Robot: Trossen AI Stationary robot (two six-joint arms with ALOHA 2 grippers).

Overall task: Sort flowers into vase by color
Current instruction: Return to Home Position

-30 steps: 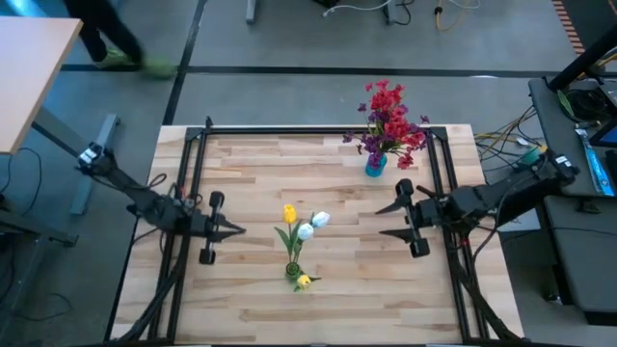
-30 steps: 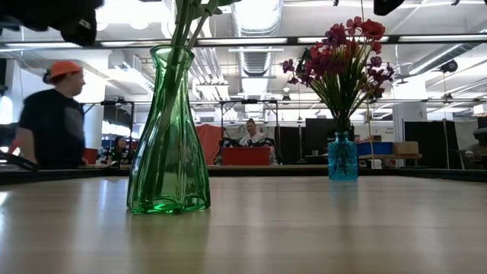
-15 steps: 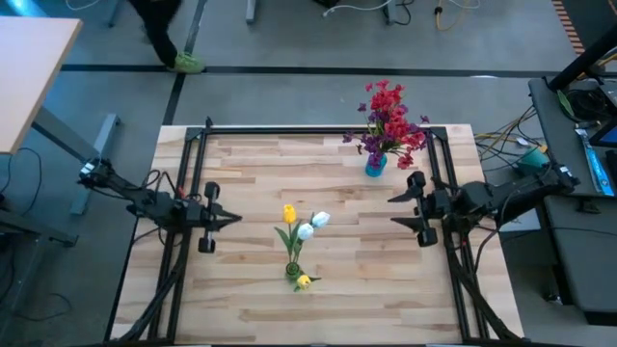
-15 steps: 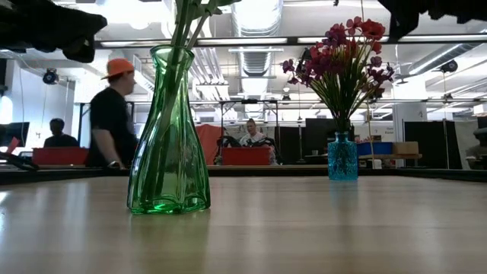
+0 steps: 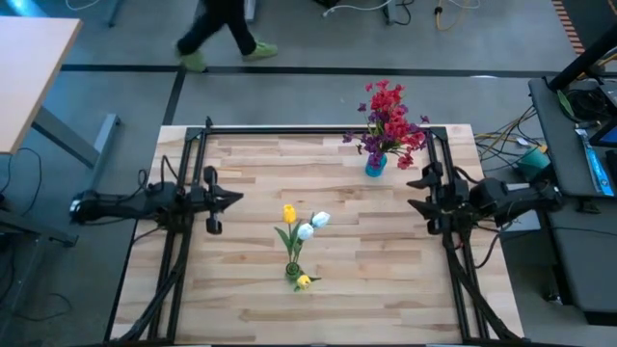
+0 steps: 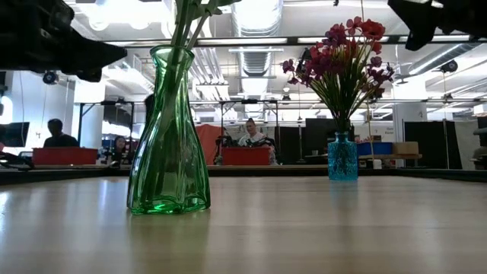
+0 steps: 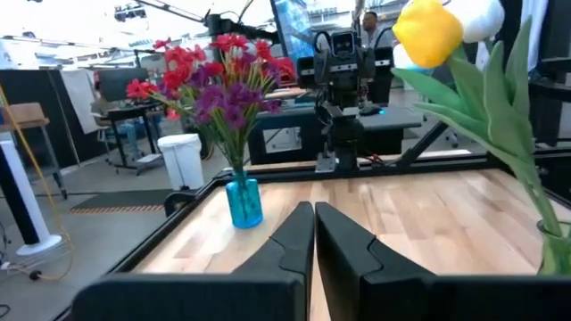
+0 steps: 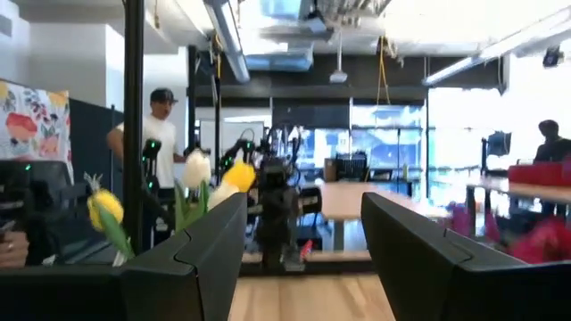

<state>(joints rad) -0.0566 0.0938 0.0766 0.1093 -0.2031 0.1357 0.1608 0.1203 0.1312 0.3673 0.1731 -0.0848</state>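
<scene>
- High view: left gripper (image 5: pixel 231 199) at the left tabletop (image 5: pixel 241 308) edge, fingers pressed together, empty; right gripper (image 5: pixel 415 192) at the right edge, fingers half open, empty.
- Red and purple flowers (image 5: pixel 388 120) stand in the blue vase (image 5: pixel 375 166); yellow and white flowers (image 5: pixel 303 223) in the green vase (image 5: pixel 293 273).
- Homing: shift each arm near its side of the table, clear of the blooms. Sorting looks complete.

No text, label, brand, number or sign can be read in any view.
</scene>
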